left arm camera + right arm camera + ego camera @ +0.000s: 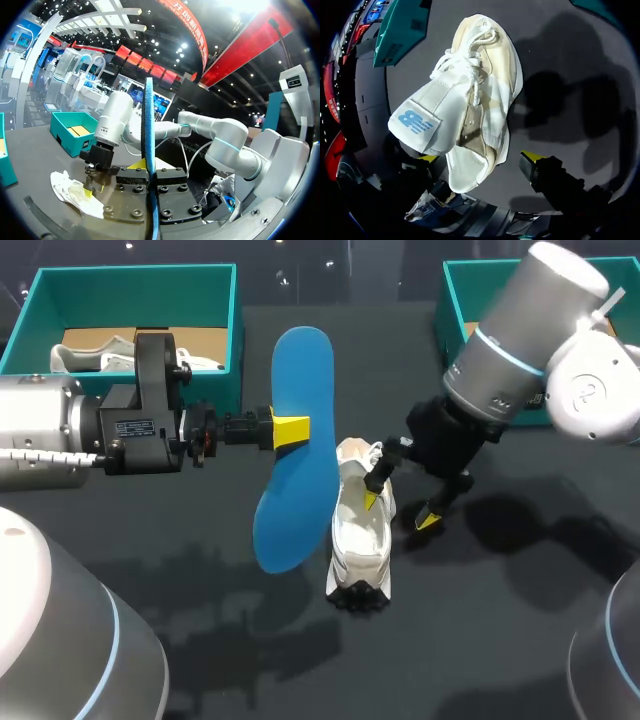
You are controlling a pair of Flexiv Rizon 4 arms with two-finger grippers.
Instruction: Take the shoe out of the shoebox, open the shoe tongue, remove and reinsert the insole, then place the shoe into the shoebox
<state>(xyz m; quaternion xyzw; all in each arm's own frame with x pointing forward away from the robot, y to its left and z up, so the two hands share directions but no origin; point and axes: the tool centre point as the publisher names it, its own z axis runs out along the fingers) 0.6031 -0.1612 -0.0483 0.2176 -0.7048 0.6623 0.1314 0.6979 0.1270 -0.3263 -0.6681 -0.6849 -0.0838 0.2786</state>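
My left gripper (290, 430) is shut on the long blue insole (300, 440) and holds it above the table, left of the shoe. In the left wrist view the insole (149, 140) stands edge-on between the fingers of my left gripper (149, 169). The white shoe (360, 535) lies on the dark table with its tongue (417, 122) folded out. My right gripper (400, 510) is open at the shoe's heel end. In the right wrist view the shoe (480, 85) lies ahead of my right gripper (480, 157), whose yellow tips stand either side of the heel.
A teal shoebox (235, 330) at the back left holds another white shoe (90, 355). A second teal shoebox (452, 300) stands at the back right, partly behind my right arm. Bare dark tabletop (300, 650) lies in front of the shoe.
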